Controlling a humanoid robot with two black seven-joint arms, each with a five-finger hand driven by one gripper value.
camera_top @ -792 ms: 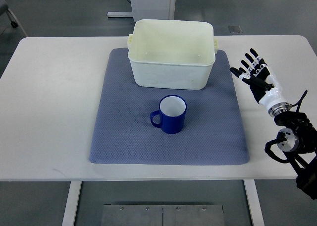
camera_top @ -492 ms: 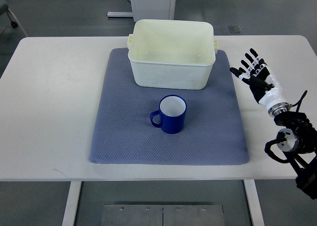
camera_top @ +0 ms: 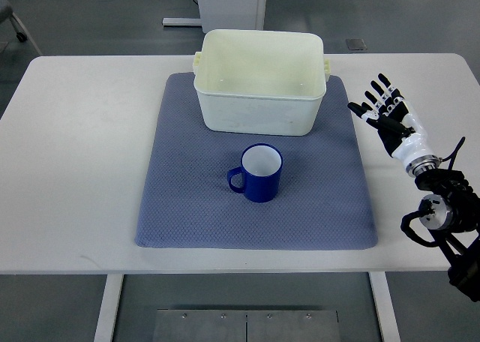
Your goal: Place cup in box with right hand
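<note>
A blue cup [camera_top: 257, 174] with a white inside stands upright on the blue-grey mat [camera_top: 187, 207], its handle pointing left. Just behind it sits the cream plastic box [camera_top: 259, 80], empty and open at the top. My right hand [camera_top: 384, 109] hovers over the white table to the right of the mat, fingers spread and holding nothing, well apart from the cup. Its arm runs down to the lower right corner.
The white table [camera_top: 75, 147] carries the mat in its middle. Grey floor and a white cabinet base [camera_top: 225, 4] lie beyond the far edge. A chair wheel [camera_top: 19, 34] shows at the top left.
</note>
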